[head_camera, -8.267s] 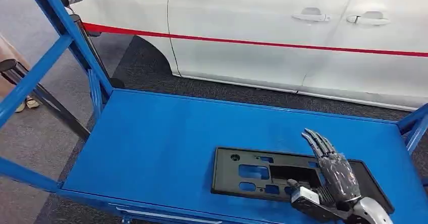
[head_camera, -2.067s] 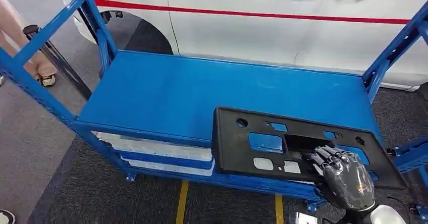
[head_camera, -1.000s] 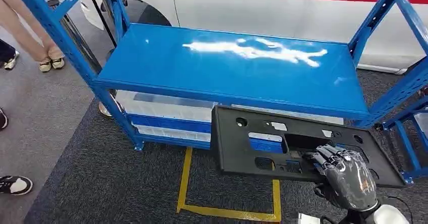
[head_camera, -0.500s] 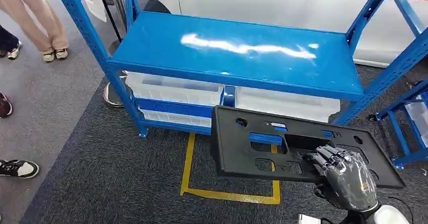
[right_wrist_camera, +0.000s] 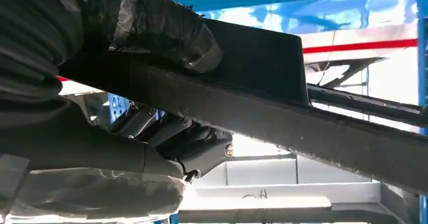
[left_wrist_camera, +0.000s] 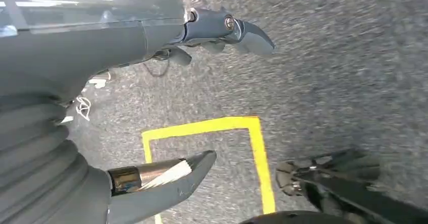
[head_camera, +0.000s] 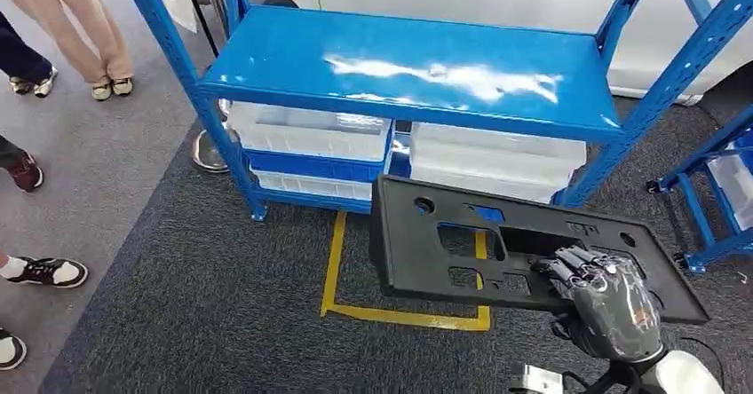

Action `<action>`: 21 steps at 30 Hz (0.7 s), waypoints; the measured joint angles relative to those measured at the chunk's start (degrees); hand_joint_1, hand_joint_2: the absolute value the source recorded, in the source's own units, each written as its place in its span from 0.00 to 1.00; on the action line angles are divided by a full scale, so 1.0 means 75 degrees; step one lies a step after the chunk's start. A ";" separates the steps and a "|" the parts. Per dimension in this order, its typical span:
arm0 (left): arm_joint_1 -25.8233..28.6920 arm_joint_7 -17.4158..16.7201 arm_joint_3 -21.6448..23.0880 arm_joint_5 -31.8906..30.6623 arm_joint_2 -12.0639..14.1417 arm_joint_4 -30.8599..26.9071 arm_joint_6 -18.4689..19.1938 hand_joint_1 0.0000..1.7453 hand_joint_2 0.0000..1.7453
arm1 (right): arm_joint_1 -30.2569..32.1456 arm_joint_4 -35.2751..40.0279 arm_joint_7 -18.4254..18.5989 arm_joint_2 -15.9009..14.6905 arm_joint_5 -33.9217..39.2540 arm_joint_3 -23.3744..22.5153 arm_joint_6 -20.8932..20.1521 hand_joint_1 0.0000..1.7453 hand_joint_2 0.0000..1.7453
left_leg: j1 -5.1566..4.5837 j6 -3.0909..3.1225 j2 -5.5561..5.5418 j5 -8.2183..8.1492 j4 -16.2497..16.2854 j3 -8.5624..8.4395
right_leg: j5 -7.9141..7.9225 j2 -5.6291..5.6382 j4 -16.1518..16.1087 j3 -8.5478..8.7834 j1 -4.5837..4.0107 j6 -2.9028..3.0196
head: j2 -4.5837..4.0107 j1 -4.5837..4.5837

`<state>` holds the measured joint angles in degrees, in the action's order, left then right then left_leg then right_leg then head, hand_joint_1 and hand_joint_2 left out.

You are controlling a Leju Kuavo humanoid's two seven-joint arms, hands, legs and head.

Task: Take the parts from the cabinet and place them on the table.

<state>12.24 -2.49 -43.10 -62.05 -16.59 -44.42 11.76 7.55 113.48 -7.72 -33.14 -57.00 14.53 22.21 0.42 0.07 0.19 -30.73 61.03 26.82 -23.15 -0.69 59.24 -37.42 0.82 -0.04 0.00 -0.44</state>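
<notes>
A flat black plastic panel [head_camera: 444, 239] with several cut-outs hangs level above the floor in the head view, in front of the blue cabinet [head_camera: 400, 66]. My right hand [head_camera: 608, 305] grips its near right edge, fingers curled over the top. From the right wrist camera, the panel's edge [right_wrist_camera: 262, 108] runs between the thumb [right_wrist_camera: 166, 27] and the fingers below. My left hand [left_wrist_camera: 151, 98] hangs over the carpet with thumb and fingers apart, holding nothing.
The cabinet's top shelf is bare; clear plastic bins [head_camera: 311, 128] sit on the shelf below. A yellow taped square [head_camera: 391, 314] marks the grey carpet. People's legs and shoes [head_camera: 53, 270] stand at the left. A second blue rack [head_camera: 719, 190] is at the right. A white car is behind.
The whole view has shifted: the cabinet now lies farther off and higher in the picture, with more carpet showing. The panel stays in my right hand, off the shelf.
</notes>
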 joint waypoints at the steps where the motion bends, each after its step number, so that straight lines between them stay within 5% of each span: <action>1: 0.0004 0.0000 -0.0015 -0.0035 -0.0006 -0.0055 0.0006 0.00 1.00 | -0.0042 0.0000 0.0018 0.0003 0.0006 0.0003 -0.0009 1.00 1.00 | -0.0033 0.0037 -0.0020 -0.0207 -0.0598 -0.0319 | 0.0064 -0.0003 0.0060 -0.0051 -0.0012 -0.0043 | 0.0000 -0.0015; 3: 0.0009 0.0000 -0.0067 -0.0058 -0.0026 -0.0087 0.0029 0.00 1.00 | -0.0108 -0.0003 0.0035 0.0009 0.0006 0.0015 -0.0029 1.00 1.00 | -0.0070 0.0132 -0.0029 -0.0133 -0.0542 -0.0168 | 0.0252 -0.0017 -0.0043 -0.0055 0.0005 -0.0153 | 0.0000 -0.0006; 5: 0.0026 -0.0009 -0.0111 -0.0067 -0.0058 -0.0102 0.0067 0.00 1.00 | -0.0130 -0.0014 0.0044 0.0014 0.0012 0.0020 -0.0046 1.00 1.00 | -0.0037 0.0314 0.0013 0.0103 -0.0655 -0.0051 | 0.0319 0.0006 -0.0078 -0.0106 0.0063 -0.0267 | 0.0000 -0.0006; 7: 0.0022 -0.0009 -0.0146 -0.0079 -0.0079 -0.0143 0.0087 0.00 1.00 | -0.0164 -0.0050 0.0044 0.0015 0.0044 0.0020 -0.0058 1.00 1.00 | -0.0049 0.0454 0.0050 0.0300 -0.0651 0.0167 | -0.0563 0.0041 0.0440 -0.0281 0.0071 -0.0289 | 0.0000 -0.0015; 8: 0.0027 -0.0009 -0.0157 -0.0111 -0.0087 -0.0148 0.0107 0.00 1.00 | -0.0189 -0.0070 0.0044 0.0015 0.0052 0.0020 -0.0061 1.00 1.00 | -0.0061 0.0459 0.0059 0.0398 -0.0643 0.0290 | -0.1054 0.0046 0.0983 -0.0393 0.0070 -0.0316 | 0.0000 -0.0023; 9: 0.0027 -0.0009 -0.0163 -0.0122 -0.0105 -0.0148 0.0114 0.00 1.00 | -0.0212 -0.0088 0.0044 0.0015 0.0052 0.0020 -0.0061 1.00 1.00 | -0.0081 0.0472 0.0065 0.0493 -0.0637 0.0393 | -0.1394 0.0048 0.1546 -0.0493 0.0071 -0.0337 | 0.0000 -0.0017; 10: 0.0024 -0.0009 -0.0172 -0.0122 -0.0108 -0.0151 0.0114 0.00 1.00 | -0.0219 -0.0108 0.0047 0.0017 0.0052 0.0020 -0.0061 1.00 1.00 | -0.0095 0.0472 0.0065 0.0589 -0.0610 0.0539 | -0.1520 0.0049 0.2002 -0.0538 0.0069 -0.0348 | 0.0000 -0.0020; 12: 0.0025 -0.0009 -0.0210 -0.0125 -0.0131 -0.0154 0.0114 0.00 1.00 | -0.0230 -0.0143 0.0044 0.0020 0.0052 0.0032 -0.0067 1.00 1.00 | -0.0108 0.0449 0.0063 0.0757 -0.0523 0.0857 | -0.1075 0.0055 0.2134 -0.0238 0.0062 -0.0332 | 0.0000 -0.0018; 14: 0.0030 -0.0006 -0.0233 -0.0134 -0.0149 -0.0157 0.0119 0.00 1.00 | -0.0259 -0.0149 0.0044 0.0023 0.0052 0.0032 -0.0067 1.00 1.00 | -0.0113 0.0416 0.0059 0.0886 -0.0427 0.1117 | -0.0610 0.0057 0.1101 0.0632 0.0051 -0.0266 | 0.0000 -0.0020; 16: 0.0021 -0.0006 -0.0262 -0.0152 -0.0184 -0.0172 0.0122 0.00 1.00 | -0.0332 -0.0149 0.0044 0.0023 0.0055 0.0035 -0.0067 1.00 1.00 | -0.0137 0.0339 0.0058 0.0998 -0.0352 0.1253 | -0.1053 0.0062 -0.0214 0.1473 -0.0042 -0.0163 | 0.0000 -0.0017; 20: 0.0045 -0.0006 -0.0300 -0.0160 -0.0216 -0.0204 0.0134 0.00 1.00 | -0.0400 -0.0166 0.0047 0.0029 0.0099 0.0046 -0.0090 1.00 1.00 | -0.0146 0.0148 0.0039 0.1302 -0.0469 0.1298 | -0.0847 0.0046 -0.0409 0.1315 -0.0048 0.0006 | 0.0000 -0.0017; 21: 0.0038 -0.0008 -0.0326 -0.0160 -0.0219 -0.0207 0.0134 0.00 1.00 | -0.0426 -0.0175 0.0047 0.0038 0.0114 0.0058 -0.0102 1.00 1.00 | -0.0116 0.0103 0.0001 0.1050 -0.0342 0.1366 | -0.0755 -0.0019 -0.0431 0.1282 0.0000 0.0055 | 0.0000 -0.0009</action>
<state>12.53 -2.56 -45.55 -63.25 -18.23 -45.97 12.76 4.35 112.17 -7.37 -32.85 -56.15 14.97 21.44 -0.46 0.85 0.19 -22.86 58.47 37.06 -28.81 -0.83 56.01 -27.81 0.82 0.37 0.00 -0.50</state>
